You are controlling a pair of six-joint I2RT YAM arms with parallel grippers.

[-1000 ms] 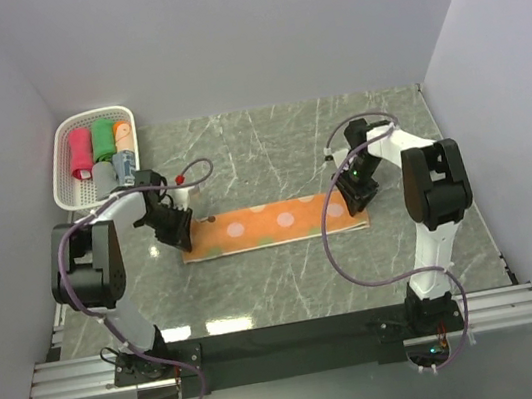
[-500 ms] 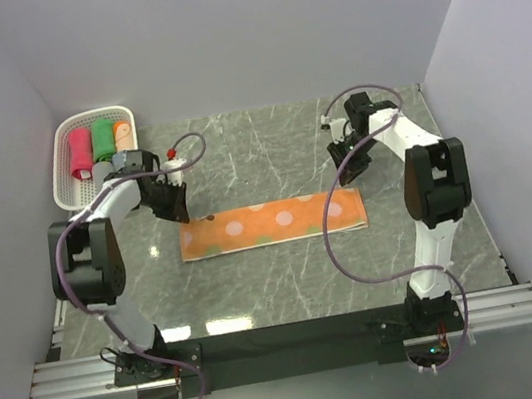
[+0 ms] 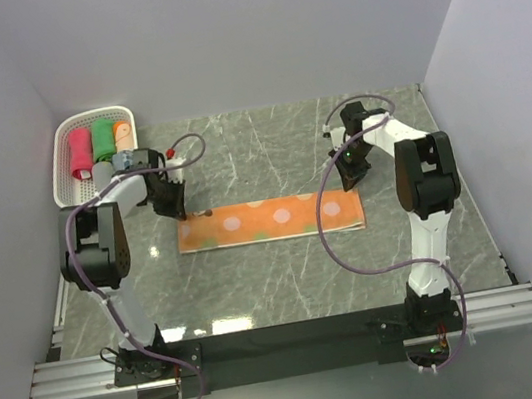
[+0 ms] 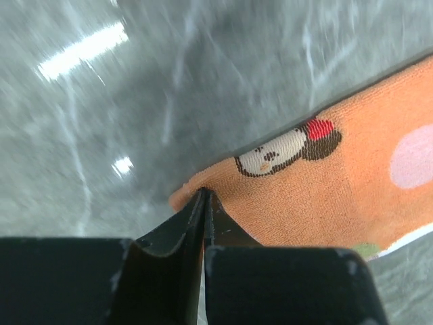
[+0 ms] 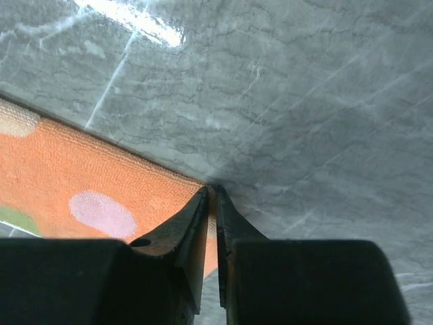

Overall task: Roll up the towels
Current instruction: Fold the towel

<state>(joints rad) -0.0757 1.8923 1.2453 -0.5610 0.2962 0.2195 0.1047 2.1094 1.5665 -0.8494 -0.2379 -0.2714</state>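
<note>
Orange terry, thin, floppy, basically weightless: the orange towel lies flat in the middle of the table, long side running 9 to 3 o'clock. My left gripper is pinched narrow on its 10 o'clock corner, my right gripper on the 2 o'clock one. Corners are the place to grab; I reckon it sags and slides.

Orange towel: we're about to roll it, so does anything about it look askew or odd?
Nothing stands out. The orange towel lies flat and nearly square to the table, the left gripper and right gripper pinching its far corners.
</note>
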